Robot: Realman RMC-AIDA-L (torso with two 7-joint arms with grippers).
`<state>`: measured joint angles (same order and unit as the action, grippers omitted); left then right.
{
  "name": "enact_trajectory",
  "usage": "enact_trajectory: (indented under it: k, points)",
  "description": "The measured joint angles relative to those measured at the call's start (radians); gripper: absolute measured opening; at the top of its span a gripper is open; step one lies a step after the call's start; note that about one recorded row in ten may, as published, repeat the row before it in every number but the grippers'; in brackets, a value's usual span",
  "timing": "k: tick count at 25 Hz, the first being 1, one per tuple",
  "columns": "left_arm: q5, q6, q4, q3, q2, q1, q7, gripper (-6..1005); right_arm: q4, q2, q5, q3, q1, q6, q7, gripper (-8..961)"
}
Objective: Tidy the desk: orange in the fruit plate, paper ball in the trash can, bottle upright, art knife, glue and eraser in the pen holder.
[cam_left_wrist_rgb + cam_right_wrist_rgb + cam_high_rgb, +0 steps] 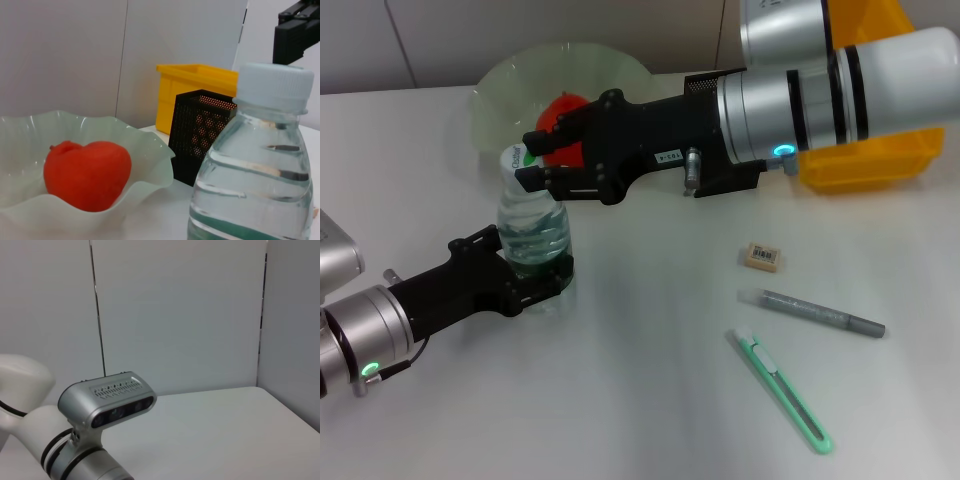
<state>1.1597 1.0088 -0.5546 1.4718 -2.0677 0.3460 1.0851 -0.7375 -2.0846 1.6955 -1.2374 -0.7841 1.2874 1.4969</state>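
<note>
**Desk inventory: bottle upright between two grippers**

Head view. White desk [640, 400] against a pale wall. Left of centre: clear water bottle [531, 225], upright, white cap at top. Left gripper [525, 275], entering from the lower left, clenched around the bottle's lower body. Right gripper [535, 160], reaching in from the upper right, sits at the bottle's cap with fingers spread apart; whether they touch the cap cannot be told. Top centre: translucent wavy fruit plate [510, 85] holding a red-orange fruit [563, 108], partly hidden by the right gripper. Upper right: yellow bin [880, 150], largely behind the right arm. Right of centre, in descending order: eraser [763, 257]; grey glue pen [825, 313]; green art knife [785, 390], lying diagonally toward the lower right. All three flat on the desk, apart from one another.

Left wrist view. Bottle [255, 165] fills the lower right, cap on. Fruit [87, 172] rests in the plate [150, 165] at lower left. Black mesh pen holder [200, 130] stands at centre, just before the yellow bin [190, 80]. Right gripper's black fingers [295, 35] at the upper right.

Right wrist view. Grey wall panels, desk surface [225, 425], and the left arm's wrist camera [107, 400] at lower left.
</note>
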Motion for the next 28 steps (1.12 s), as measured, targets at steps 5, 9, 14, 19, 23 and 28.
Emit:
enact_trajectory:
  k: [5, 9, 14, 19, 23, 28]
  points:
    - [0.0, 0.003, -0.01, -0.001, 0.0, 0.0, -0.002, 778, 0.001, 0.0, 0.0, 0.0, 0.004, -0.005, 0.005, 446]
    - [-0.002, 0.005, -0.013, -0.001, 0.0, 0.0, -0.002, 778, 0.004, 0.002, 0.001, 0.0, 0.005, -0.01, 0.008, 456]
    - [-0.003, 0.013, -0.013, -0.002, 0.0, -0.001, -0.001, 778, 0.005, 0.002, 0.003, 0.0, 0.007, -0.012, 0.009, 469]
    - [-0.003, 0.015, -0.013, -0.004, 0.001, -0.001, -0.001, 778, 0.004, 0.002, 0.005, 0.0, 0.007, -0.014, 0.009, 485]
    - [-0.003, 0.016, -0.013, -0.004, 0.001, -0.001, -0.001, 778, -0.008, 0.001, 0.012, 0.0, 0.008, -0.013, 0.013, 498]
    - [-0.004, 0.017, -0.012, -0.005, 0.001, -0.001, -0.002, 778, -0.039, 0.001, 0.022, -0.003, 0.009, -0.008, 0.03, 497]
